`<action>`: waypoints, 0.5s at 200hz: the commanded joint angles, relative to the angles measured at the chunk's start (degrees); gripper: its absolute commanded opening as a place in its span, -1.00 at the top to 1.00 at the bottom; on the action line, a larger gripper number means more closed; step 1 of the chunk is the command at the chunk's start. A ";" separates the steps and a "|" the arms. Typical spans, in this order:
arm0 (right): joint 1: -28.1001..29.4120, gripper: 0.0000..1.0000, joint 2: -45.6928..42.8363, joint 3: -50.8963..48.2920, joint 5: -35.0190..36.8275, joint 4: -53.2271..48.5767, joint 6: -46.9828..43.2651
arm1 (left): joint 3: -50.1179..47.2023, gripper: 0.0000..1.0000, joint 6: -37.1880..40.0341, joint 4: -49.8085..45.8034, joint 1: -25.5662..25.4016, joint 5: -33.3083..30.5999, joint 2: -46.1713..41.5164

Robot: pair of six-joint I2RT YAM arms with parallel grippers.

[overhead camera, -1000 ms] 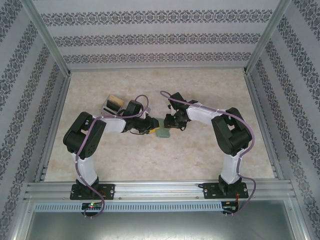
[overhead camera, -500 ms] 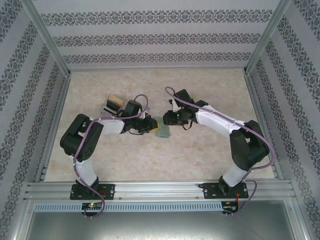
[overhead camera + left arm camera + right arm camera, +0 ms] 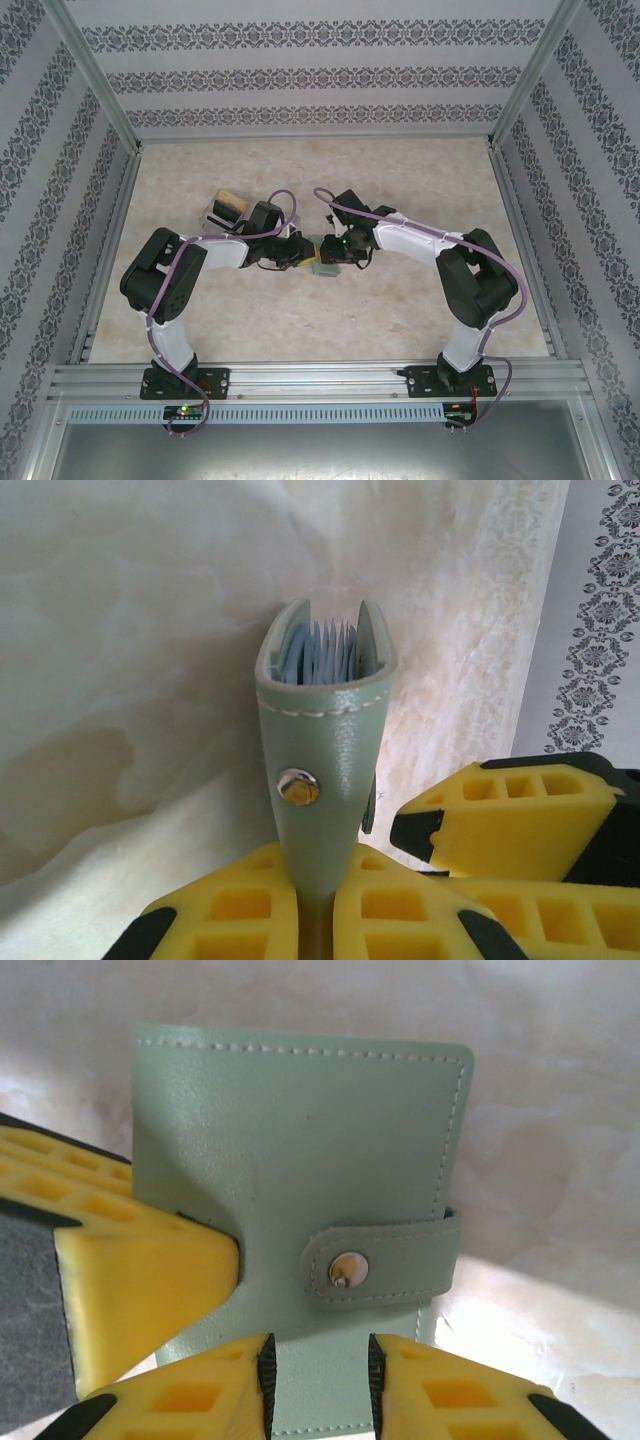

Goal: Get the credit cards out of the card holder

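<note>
Well, start at your far left: a small tan-lined box (image 3: 225,208) sits on the marbled table (image 3: 400,320), just behind the left arm's wrist. Next comes the left gripper (image 3: 316,885), clenched on the card holder (image 3: 322,735), which is tilted face up near the table's middle, between the two grippers. Its strap (image 3: 385,1260) is snapped shut, and pale blue inner panels (image 3: 325,650) show between the covers. To its right you have the right gripper (image 3: 320,1355), its fingers partly apart at the holder's green face; whether they pinch it, you cannot tell.
</note>
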 commanded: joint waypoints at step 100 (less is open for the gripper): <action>2.21 0.39 4.90 5.16 9.52 -3.87 0.87 | -0.41 1.00 0.84 -0.59 -1.21 0.16 -1.87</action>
